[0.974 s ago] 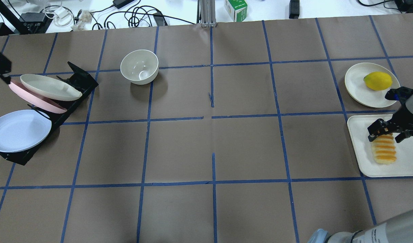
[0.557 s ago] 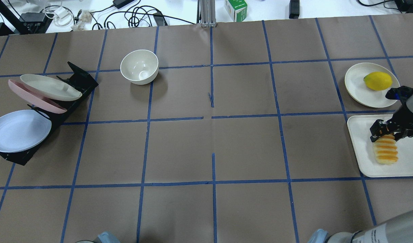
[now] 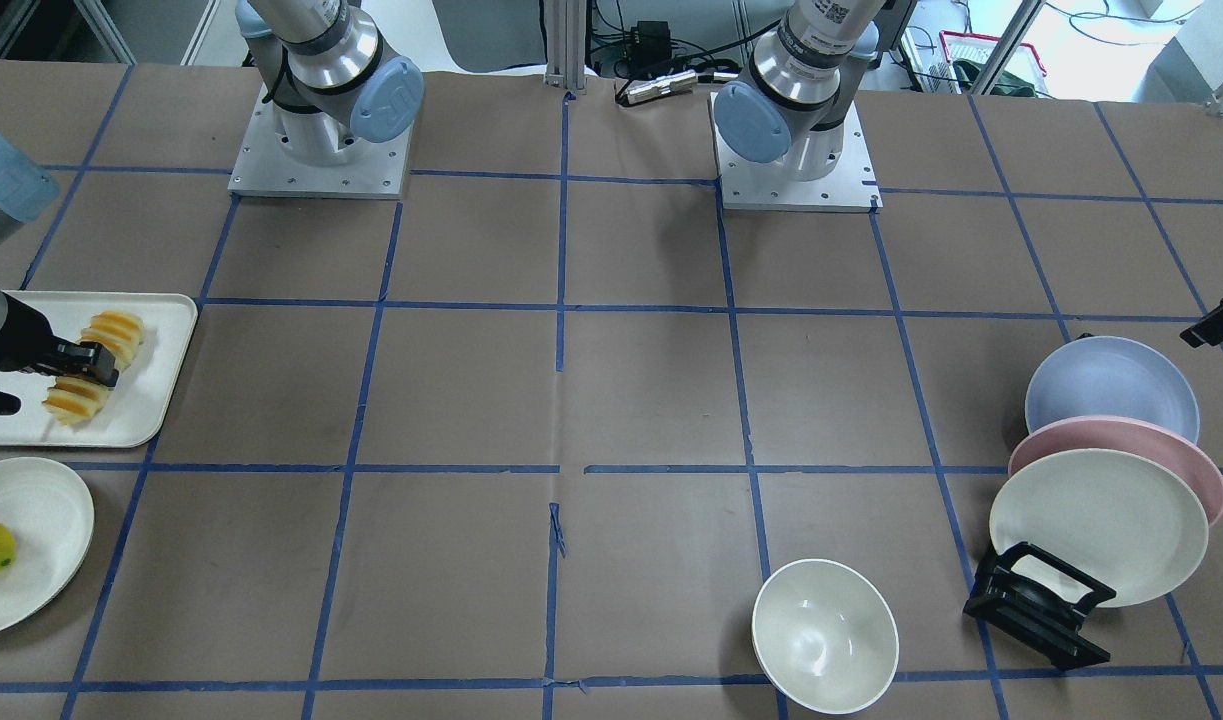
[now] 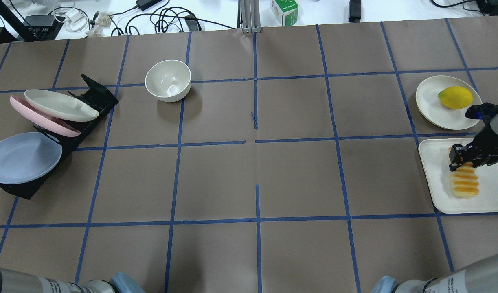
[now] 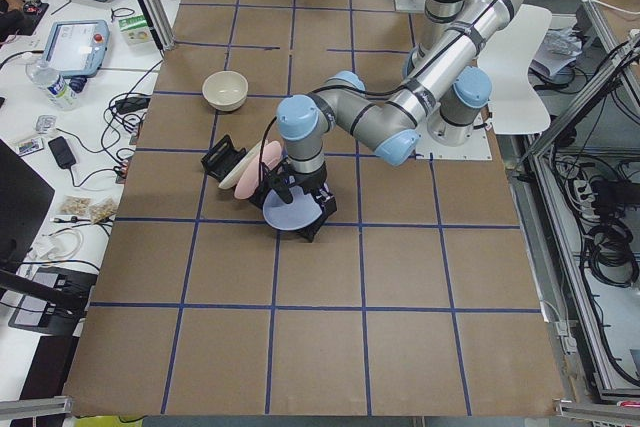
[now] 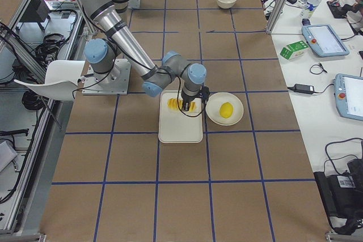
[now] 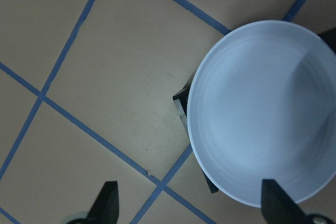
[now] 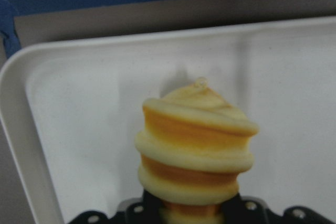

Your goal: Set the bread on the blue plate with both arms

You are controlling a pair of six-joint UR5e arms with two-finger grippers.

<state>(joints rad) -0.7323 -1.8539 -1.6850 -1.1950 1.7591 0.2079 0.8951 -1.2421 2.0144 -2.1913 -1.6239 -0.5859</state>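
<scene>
The bread (image 4: 463,182) lies on a white tray (image 4: 493,195) at the right edge of the table. My right gripper (image 4: 465,158) is shut on the bread's far part, and the loaf still rests on the tray. The right wrist view shows the ridged bread (image 8: 195,145) sticking out from between the fingers. The blue plate (image 4: 23,156) leans in the front slot of a black rack (image 4: 95,97) at the left. My left gripper (image 7: 189,203) is open above the blue plate (image 7: 262,114) and touches nothing. It lies outside the overhead view.
A pink plate (image 4: 41,118) and a cream plate (image 4: 59,105) lean in the same rack behind the blue one. A cream bowl (image 4: 168,80) stands at the back left of centre. A yellow lemon (image 4: 455,97) sits on a cream plate (image 4: 430,101) beyond the tray.
My right gripper's fingers have closed in on the bread. My left gripper has left the overhead view at the left edge, and the left arm now shows at the bottom left.
</scene>
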